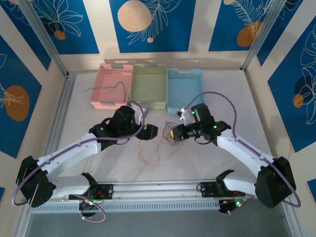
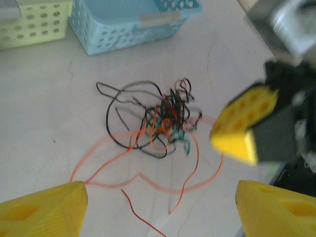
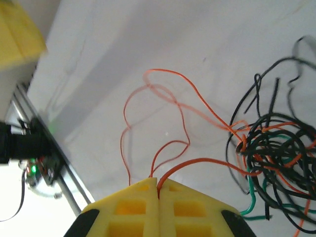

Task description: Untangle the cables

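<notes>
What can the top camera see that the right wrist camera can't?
The top view takes in a pink plastic basket, a green plastic basket and a blue plastic basket, with a thin dark cable lying in the pink one. The right wrist view gets close enough to show the yellow right gripper shut on a thin orange-red cable. Both show the tangle of thin black, orange-red and green cables on the white table.

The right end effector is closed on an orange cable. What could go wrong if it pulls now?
1. The orange cable in the right end effector runs into the tangle; pulling may tighten the knot.
2. The left end effector is open, holding nothing, so the whole tangle may slide along.
</notes>
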Available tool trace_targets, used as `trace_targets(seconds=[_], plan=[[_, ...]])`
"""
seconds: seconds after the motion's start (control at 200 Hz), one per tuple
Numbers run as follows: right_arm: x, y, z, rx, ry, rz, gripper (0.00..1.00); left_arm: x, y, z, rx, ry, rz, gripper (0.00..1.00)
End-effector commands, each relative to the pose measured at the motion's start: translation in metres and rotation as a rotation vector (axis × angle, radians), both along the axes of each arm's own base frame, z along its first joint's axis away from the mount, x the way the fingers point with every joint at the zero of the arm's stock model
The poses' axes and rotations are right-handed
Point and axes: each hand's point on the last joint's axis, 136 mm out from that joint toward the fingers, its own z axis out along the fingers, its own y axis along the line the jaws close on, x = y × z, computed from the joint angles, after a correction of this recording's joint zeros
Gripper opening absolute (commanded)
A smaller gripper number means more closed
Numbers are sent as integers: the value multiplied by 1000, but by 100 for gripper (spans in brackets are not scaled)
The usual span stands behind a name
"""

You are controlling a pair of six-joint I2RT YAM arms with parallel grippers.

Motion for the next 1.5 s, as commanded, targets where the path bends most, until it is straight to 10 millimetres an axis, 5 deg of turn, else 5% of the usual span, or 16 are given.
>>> trace_targets(seconds=[0.0, 0.34, 0.555, 0.75, 0.94, 1.135, 1.296, 1.496], plan=[[-25, 17, -3, -31, -4, 142, 0, 4, 5, 8, 1, 12, -1, 79], [-29, 51, 71, 41, -274, 375, 0, 20, 37, 20, -34, 68, 99, 81], [-23, 59, 66, 23, -331, 481, 0, 28, 68, 35, 4, 47, 159, 81], [-16, 82, 92, 131, -405, 549, 0, 26, 92, 45, 1, 30, 211, 81], [-45, 75, 67, -1, -267, 689, 0, 20, 109, 47, 28, 23, 240, 81], [-61, 41, 1, -272, -97, 600, 0, 18, 112, 23, 58, 68, 243, 81], [-75, 21, -31, -309, 21, 465, 0, 16, 95, 0, 11, 150, 188, 81], [-58, -11, -53, -337, 89, 167, 0, 7, 68, -39, 43, 240, 100, 77]])
